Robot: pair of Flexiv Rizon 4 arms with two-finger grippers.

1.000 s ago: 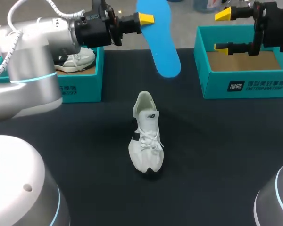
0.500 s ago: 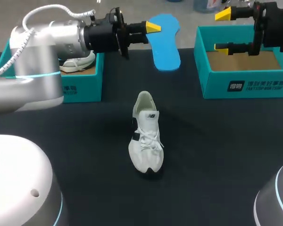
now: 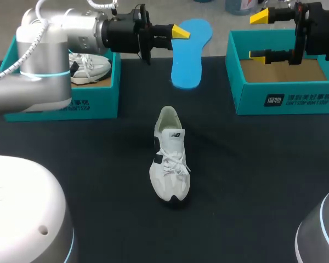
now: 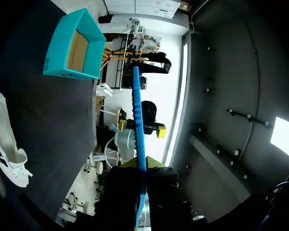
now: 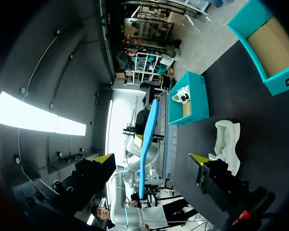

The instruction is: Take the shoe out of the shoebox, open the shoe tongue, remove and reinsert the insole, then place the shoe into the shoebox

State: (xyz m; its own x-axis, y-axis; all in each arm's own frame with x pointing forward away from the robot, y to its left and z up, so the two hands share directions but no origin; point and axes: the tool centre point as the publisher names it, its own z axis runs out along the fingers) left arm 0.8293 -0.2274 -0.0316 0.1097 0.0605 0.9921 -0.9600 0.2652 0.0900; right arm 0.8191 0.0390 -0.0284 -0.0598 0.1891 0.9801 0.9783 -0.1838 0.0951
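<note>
A white shoe lies on the black table, toe towards me, tongue and laces on top. My left gripper is shut on a blue insole, held in the air beyond the shoe. In the left wrist view the insole stands edge-on between the fingers, and the shoe lies off to one side. My right gripper hovers open over the empty right shoebox. Its wrist view shows the open gripper, the shoe and the distant insole.
A second teal shoebox at the left holds another white shoe. Both boxes stand along the table's far edge. The right shoebox also shows in the left wrist view.
My left arm has swung its gripper a little to the right, and the insole's lower end has swung to the left. The right arm and the shoe have stayed put.
</note>
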